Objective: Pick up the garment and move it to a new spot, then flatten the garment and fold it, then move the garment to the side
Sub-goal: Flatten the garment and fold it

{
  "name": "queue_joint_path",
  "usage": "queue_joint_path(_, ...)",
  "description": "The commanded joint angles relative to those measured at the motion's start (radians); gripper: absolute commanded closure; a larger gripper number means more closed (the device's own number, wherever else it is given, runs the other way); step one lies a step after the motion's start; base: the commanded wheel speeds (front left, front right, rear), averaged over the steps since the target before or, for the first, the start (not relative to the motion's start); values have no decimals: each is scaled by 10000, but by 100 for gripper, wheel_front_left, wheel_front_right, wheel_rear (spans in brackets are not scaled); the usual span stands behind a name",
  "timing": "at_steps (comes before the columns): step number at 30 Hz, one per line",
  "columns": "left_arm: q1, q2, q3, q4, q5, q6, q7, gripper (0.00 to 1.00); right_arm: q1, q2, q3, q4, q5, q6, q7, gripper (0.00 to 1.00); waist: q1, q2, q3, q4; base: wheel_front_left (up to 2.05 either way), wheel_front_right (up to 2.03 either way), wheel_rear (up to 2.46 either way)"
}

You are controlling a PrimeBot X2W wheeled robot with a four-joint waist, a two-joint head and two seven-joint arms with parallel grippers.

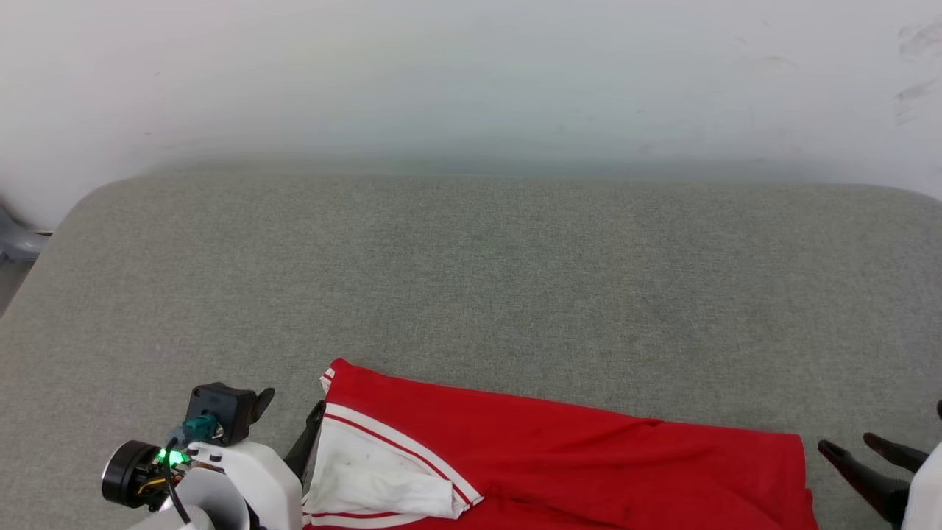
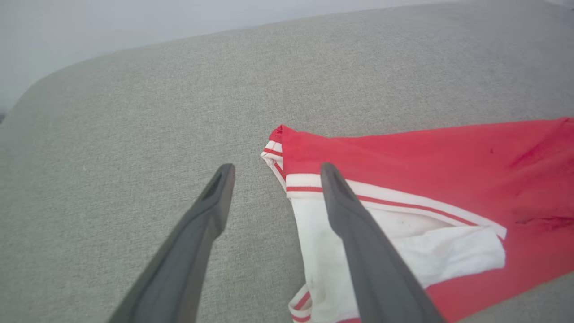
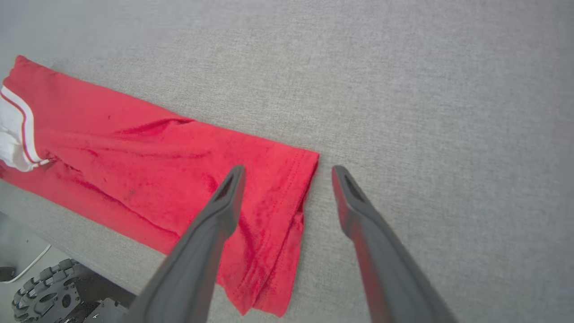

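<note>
The garment (image 1: 552,456) is a red jersey with a white, red-striped panel at its left end, lying as a long band along the near edge of the grey cushion (image 1: 471,280). My left gripper (image 1: 291,412) stands open at that left end. In the left wrist view its fingers straddle the striped corner of the garment (image 2: 403,157), one over bare cushion, one over the white panel, with nothing held by the gripper (image 2: 276,168). My right gripper (image 1: 848,442) is open at the red hem. It (image 3: 288,169) hovers over the garment's (image 3: 157,157) hemmed end, gripping nothing.
The grey upholstered cushion (image 3: 448,112) stretches wide behind and to both sides of the garment, ending at a white wall (image 1: 471,73). Its rounded left corner (image 1: 88,206) shows in the head view. My wheeled base (image 3: 45,287) sits below the cushion's front edge.
</note>
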Motion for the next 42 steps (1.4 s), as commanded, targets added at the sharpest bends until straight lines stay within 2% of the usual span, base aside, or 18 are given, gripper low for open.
queue_joint_path(1, 162, -68, 103, -52, 116, 179, -260, 0, 152, -64, -99, -16, 142, -7, 185, 0, 0, -1, 2, 37, 0, 0, 0)
queue_joint_path(5, 343, -320, 425, -26, 452, 768, -933, 0, 141, -180, -373, 126, 594, -8, 962, 0, 0, -1, 60, 154, 0, 0, 0)
queue_joint_path(9, 543, -587, 918, 33, 969, 1145, -1216, 0, 144, -108, -460, 374, 782, -7, 1493, 0, 0, -1, 172, 312, 0, 0, 0)
queue_joint_path(15, 1106, -1356, 2324, -227, 2405, 1348, -1271, 0, -68, 164, -376, 1000, 824, -7, 1829, 0, 0, -1, 430, 564, 0, 0, 0)
queue_joint_path(22, 2196, -2353, 4348, -507, 4338, 1331, -1274, 0, -422, 416, -59, 1755, 882, -7, 1872, 0, 0, -1, 730, 762, 0, 0, 0)
queue_joint_path(25, 2605, -2824, 5095, -571, 5056, 1235, -1275, 0, -561, 507, 198, 2026, 901, -7, 1846, 0, 0, -1, 871, 827, 0, 0, 0)
queue_joint_path(29, 3091, -3376, 5924, -608, 5850, 884, -1275, 0, -765, 708, 645, 2299, 1022, -7, 1766, 0, 0, -1, 1014, 914, 0, 0, 0)
queue_joint_path(34, 3574, -4078, 6709, -640, 6690, 302, -1276, 0, -850, 853, 1381, 2343, 1284, 8, 1641, 0, 0, -1, 1122, 1018, 0, 0, 0)
queue_joint_path(35, 3796, -4492, 7101, -661, 7175, -18, -1276, 0, -900, 755, 1732, 2328, 1409, 8, 1531, 0, 0, -1, 1137, 1044, 0, 0, 0)
queue_joint_path(37, 3961, -4746, 7391, -676, 7459, -220, -1276, 0, -910, 646, 1923, 2372, 1475, 8, 1448, 0, 0, -1, 1115, 1043, 0, 0, 0)
queue_joint_path(38, 4034, -4864, 7518, -694, 7601, -324, -1277, 0, -916, 553, 2026, 2383, 1454, 8, 1407, 8, 0, -1, 1101, 1043, 0, 0, 0)
queue_joint_path(39, 4121, -4983, 7651, -705, 7739, -425, -1277, 0, -942, 453, 2075, 2410, 1403, 8, 1297, 67, 0, -1, 1082, 1036, 0, 0, 0)
queue_joint_path(40, 4196, -5095, 7771, -700, 7863, -518, -1277, 0, -966, 375, 2139, 2438, 1396, 8, 1223, 100, 0, -1, 1060, 1021, 0, 0, 0)
queue_joint_path(42, 4329, -5286, 8011, -669, 8079, -713, -1277, 0, -1032, 245, 2204, 2492, 1498, 8, 1076, 100, 0, -1, 992, 982, 0, 0, 0)
